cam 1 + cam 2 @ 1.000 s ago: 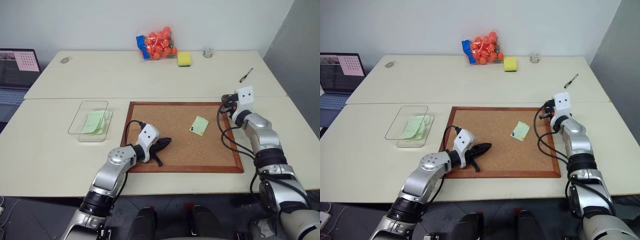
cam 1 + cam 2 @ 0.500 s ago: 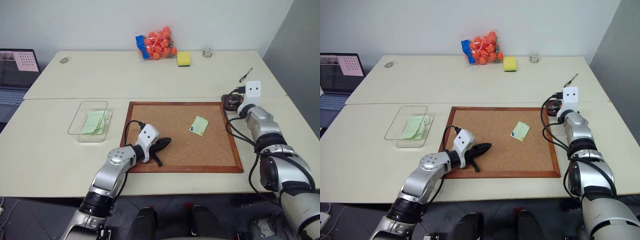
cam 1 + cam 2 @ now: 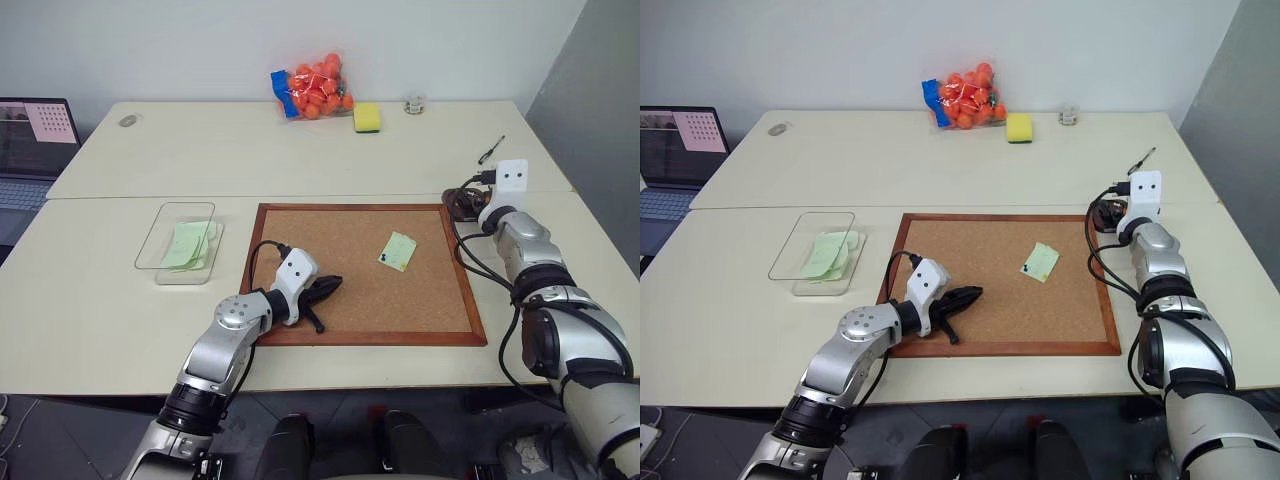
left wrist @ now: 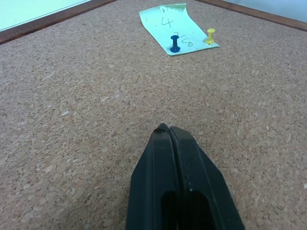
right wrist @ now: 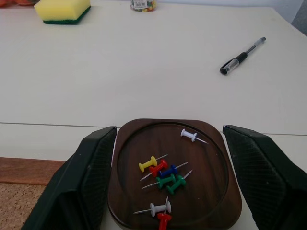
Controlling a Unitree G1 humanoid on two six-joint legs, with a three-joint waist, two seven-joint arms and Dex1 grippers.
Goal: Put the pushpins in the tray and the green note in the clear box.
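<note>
On the cream tabletop (image 3: 330, 160), the right gripper (image 5: 168, 177) gapes empty over the brown tray (image 5: 211, 148) of pushpins (image 5: 165, 178), while the left gripper (image 4: 179, 191), apparently empty, sits pinched together on the corkboard (image 3: 350, 290).

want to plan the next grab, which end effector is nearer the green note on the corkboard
Left. The left end effector rests on the corkboard facing the green note; the right end effector hangs over the tray.

Looks like an office or a plain test room. Two pale tabletop (image 3: 300, 150) surfaces pushed together against a bare white wall, with an open laptop (image 3: 35, 135) at the left edge. Office supplies all around: a cork board (image 3: 365, 270), a pen (image 3: 492, 150), a yellow sponge (image 3: 368, 117), a bag of orange balls (image 3: 315, 88).
</note>
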